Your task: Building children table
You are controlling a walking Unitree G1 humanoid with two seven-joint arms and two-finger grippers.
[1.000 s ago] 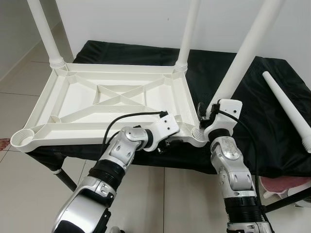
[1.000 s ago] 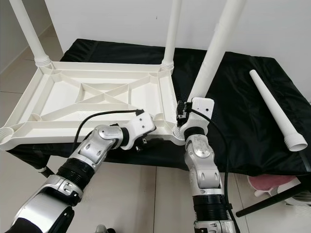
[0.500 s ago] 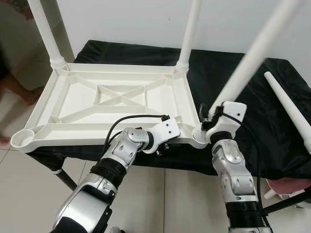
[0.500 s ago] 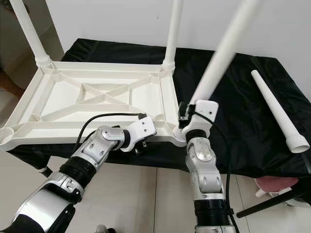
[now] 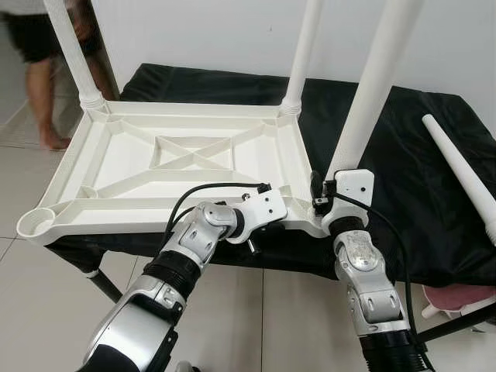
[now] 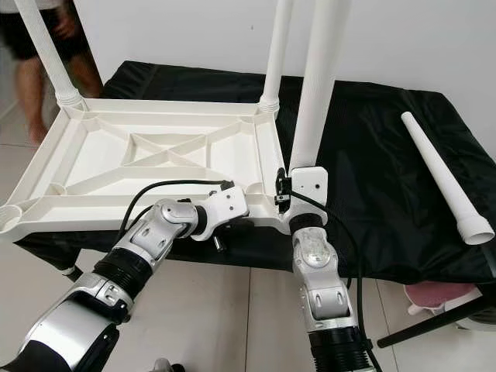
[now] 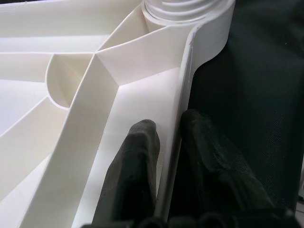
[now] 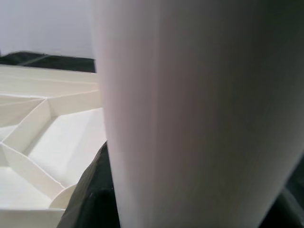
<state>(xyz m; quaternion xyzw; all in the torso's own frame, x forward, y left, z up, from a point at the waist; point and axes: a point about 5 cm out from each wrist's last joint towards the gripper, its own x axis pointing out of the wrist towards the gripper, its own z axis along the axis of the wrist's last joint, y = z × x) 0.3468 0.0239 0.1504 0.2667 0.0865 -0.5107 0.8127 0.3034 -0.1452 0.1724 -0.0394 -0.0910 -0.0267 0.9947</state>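
A white plastic tabletop (image 5: 116, 159) lies upside down on a black-draped stand (image 5: 418, 225). Two white legs (image 5: 71, 46) (image 5: 302, 46) stand in its far corners. A third leg (image 5: 372, 93) stands nearly upright at the near right corner socket (image 5: 316, 221), and my right gripper (image 5: 329, 203) is shut on its base. In the right wrist view this leg (image 8: 190, 109) is pressed against a black finger (image 8: 90, 190). My left gripper (image 7: 168, 137) is shut on the tabletop's near rim (image 7: 183, 95), one finger on each side of the wall. A fourth leg (image 5: 461, 174) lies loose on the cloth at the right.
The near left corner socket (image 5: 35, 222) is an open cup that overhangs the stand. A person (image 5: 46, 62) stands at the far left on the tiled floor. A pink object (image 5: 457, 298) sits low at the right. A white wall runs behind the stand.
The leg in my right gripper has swung from leaning right to nearly upright over the corner socket. A person has walked into view at the far left. My left gripper holds its place.
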